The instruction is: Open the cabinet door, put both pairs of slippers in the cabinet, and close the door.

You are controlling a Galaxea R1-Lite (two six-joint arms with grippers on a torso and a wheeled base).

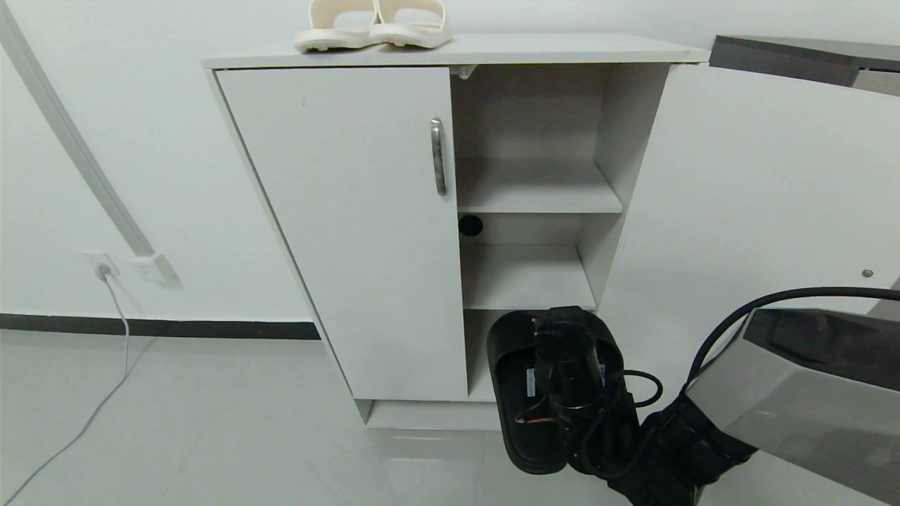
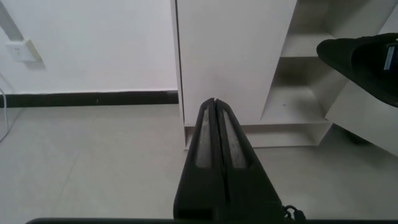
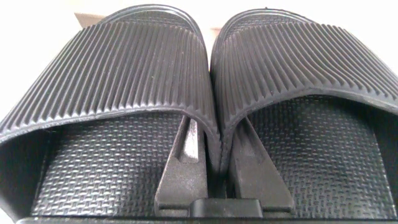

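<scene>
Currently held: pair of black ribbed rubber slippers (image 1: pixel 517 393), the two inner strap edges pinched side by side between the fingers of my right gripper (image 3: pixel 217 165), jaws closed down to the thickness of those straps.

Long axis: in line with my fingers, toes ahead of the fingertips, heels back toward my wrist.

Ahead of the toes: bottom compartment (image 1: pixel 478 372) of the white laminate cabinet (image 1: pixel 534 49), its right door (image 1: pixel 745 197) swung open. The toes are at its mouth, judged not yet set down inside.

Above and well apart from my fingers: pair of cream moulded slippers (image 1: pixel 373 28) on the cabinet top.

Left gripper (image 2: pixel 214 134): fingers pressed together, empty, judged farther from the opening than the right.
</scene>
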